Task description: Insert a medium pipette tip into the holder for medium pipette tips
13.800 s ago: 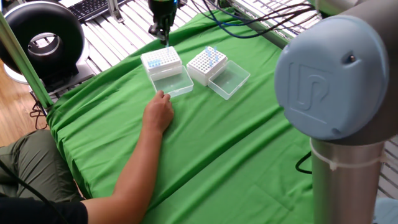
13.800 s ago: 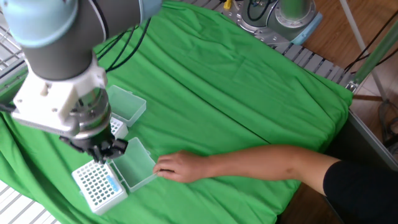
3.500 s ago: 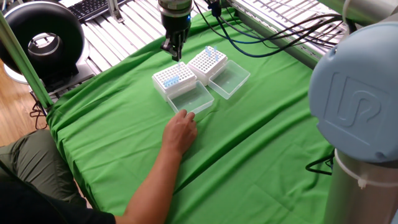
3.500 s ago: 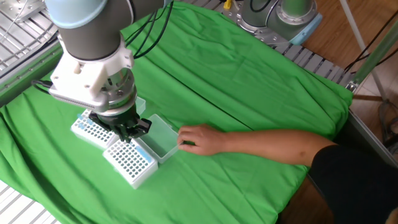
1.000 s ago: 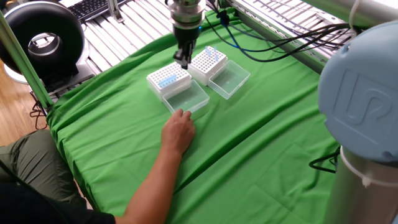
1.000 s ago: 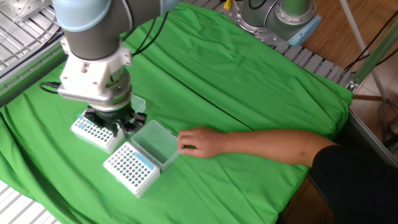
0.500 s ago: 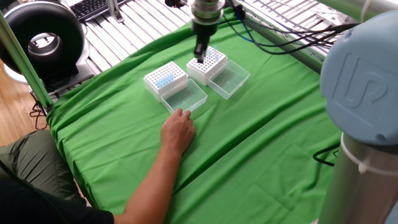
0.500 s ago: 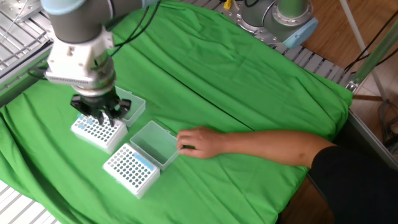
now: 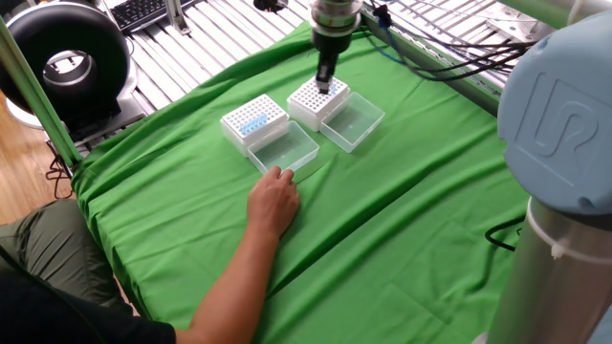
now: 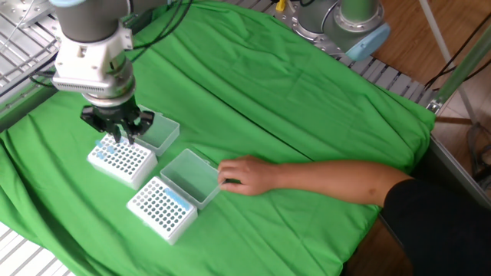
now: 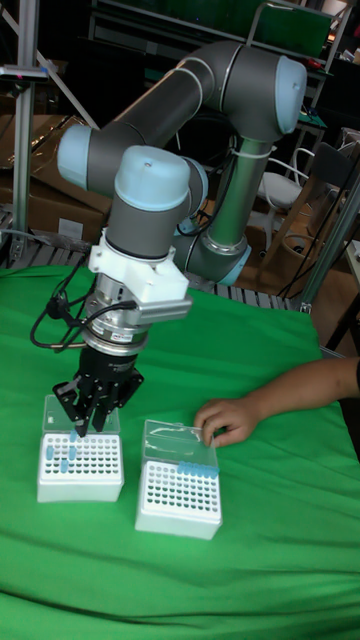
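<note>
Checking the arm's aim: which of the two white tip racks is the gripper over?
The rack farther from the person's hand, holding scattered blue tips. The gripper hangs over it; the other rack sits clear.

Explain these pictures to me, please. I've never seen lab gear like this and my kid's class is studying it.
The grey-and-blue machine is a UR5 robot arm. Its gripper ends in two jaws. All three pictures show one moment: two cameras look down at the table from opposite sides, and the tall one faces the arm from the front.

A green cloth covers the table. On it sit two white pipette tip racks, their tops grids of small holes and their clear lids hinged open. The gripper hangs just over the rack with scattered blue tips. The jaws are partly open and hold no tip. The other rack has a short row of blue tips. A person's hand rests at its open lid.
</note>
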Action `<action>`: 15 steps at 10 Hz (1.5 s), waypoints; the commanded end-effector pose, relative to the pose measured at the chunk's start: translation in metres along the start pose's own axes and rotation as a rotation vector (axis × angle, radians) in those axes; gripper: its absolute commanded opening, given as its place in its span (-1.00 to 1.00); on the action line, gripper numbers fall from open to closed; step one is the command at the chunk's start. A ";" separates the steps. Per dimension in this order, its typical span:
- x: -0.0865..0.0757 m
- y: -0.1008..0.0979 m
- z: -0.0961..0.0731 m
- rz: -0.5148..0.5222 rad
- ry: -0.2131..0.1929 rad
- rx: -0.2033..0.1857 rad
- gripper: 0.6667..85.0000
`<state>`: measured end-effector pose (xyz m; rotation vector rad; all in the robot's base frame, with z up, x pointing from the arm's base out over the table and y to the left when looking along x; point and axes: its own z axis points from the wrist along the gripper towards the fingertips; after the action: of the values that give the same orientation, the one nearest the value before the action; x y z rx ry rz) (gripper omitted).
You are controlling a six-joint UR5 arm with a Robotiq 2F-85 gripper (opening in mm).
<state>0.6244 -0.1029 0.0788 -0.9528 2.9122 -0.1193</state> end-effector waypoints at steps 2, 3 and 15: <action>0.013 -0.010 0.000 -0.013 0.005 0.007 -0.31; 0.012 -0.012 0.001 -0.017 0.002 0.011 -0.32; 0.003 -0.013 0.016 0.014 -0.042 0.008 -0.71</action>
<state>0.6297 -0.1160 0.0636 -0.9572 2.8765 -0.1202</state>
